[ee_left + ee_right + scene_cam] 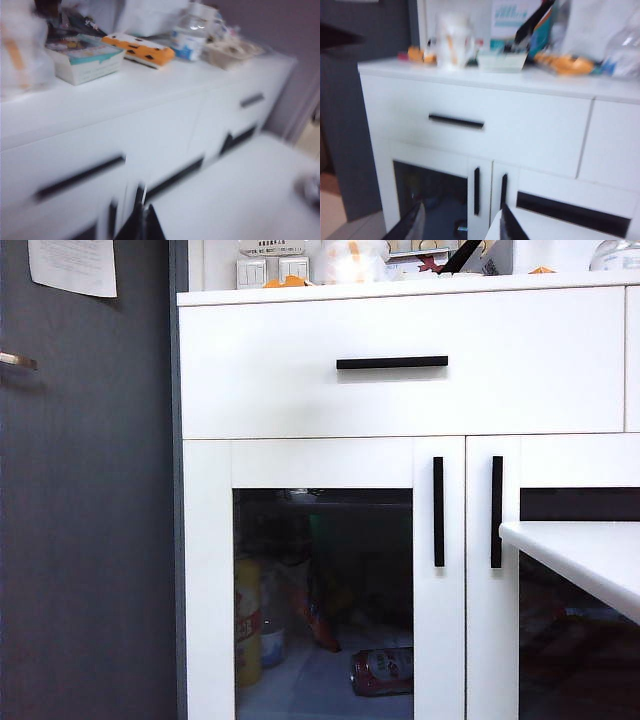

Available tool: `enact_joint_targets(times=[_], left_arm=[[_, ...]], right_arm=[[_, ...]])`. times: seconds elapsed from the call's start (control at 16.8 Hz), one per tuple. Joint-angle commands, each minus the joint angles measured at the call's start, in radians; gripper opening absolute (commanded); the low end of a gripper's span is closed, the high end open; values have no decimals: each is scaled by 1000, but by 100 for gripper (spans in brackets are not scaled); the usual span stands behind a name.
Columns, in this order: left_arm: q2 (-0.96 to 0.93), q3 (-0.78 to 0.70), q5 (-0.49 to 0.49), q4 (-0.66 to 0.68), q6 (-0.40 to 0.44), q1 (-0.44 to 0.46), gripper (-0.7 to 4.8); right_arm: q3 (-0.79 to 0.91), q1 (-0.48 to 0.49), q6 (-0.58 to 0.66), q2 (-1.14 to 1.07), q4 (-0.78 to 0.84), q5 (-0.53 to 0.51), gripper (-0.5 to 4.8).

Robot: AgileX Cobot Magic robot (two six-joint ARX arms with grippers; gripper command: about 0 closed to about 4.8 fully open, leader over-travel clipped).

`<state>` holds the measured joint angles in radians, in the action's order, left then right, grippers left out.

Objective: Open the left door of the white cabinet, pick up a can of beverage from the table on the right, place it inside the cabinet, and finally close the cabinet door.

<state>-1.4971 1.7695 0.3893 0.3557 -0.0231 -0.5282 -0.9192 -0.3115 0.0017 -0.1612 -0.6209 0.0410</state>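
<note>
The white cabinet fills the exterior view, and its left door stands shut, black bar handle along its right edge. Behind the dark glass a red can of beverage lies on its side on the cabinet floor. The table juts in from the right. Neither gripper shows in the exterior view. In the blurred left wrist view my left gripper is shut with nothing in it, above the table and facing the cabinet. My right gripper is open and empty, facing the left door.
A yellow bottle and other packs stand inside behind the glass. Boxes, an orange pack and a water bottle crowd the cabinet top. A grey wall lies left of the cabinet. The twin door's handle is close beside.
</note>
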Motion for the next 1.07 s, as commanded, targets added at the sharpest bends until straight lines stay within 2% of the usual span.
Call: enact_joint_targets(times=[0.06, 0.18, 0.3, 0.42, 0.48, 0.6, 0.78, 0.89, 1.07], left_arm=[[184, -1, -57, 354, 156, -1, -6], [347, -1, -71, 535, 166, -1, -6], [499, -10, -153, 665, 164, -1, -6], [637, -59, -178, 715, 153, -1, -6], [721, -109, -188, 720, 121, -1, -6], [965, -310, -254, 694, 34, -1, -6], [1143, -545, -259, 578, 6, -1, -6], [1244, -810, -266, 462, -19, -1, -6], [1257, -1072, -271, 279, -46, -1, -6]], right_arm=[[-85, 0, -3, -2, -51, 4, 198], [-182, -1, -4, -2, -151, -43, 198], [-281, -1, -13, -2, -287, -43, 198], [-347, -1, -13, 4, -406, -44, 198], [-364, 0, -13, 14, -459, -44, 198], [-350, 0, 6, 44, -542, -88, 198], [-247, 1, 6, 49, -497, -115, 198], [-36, 1, 6, 49, -319, -195, 198], [203, 1, 29, 49, -58, -300, 198]])
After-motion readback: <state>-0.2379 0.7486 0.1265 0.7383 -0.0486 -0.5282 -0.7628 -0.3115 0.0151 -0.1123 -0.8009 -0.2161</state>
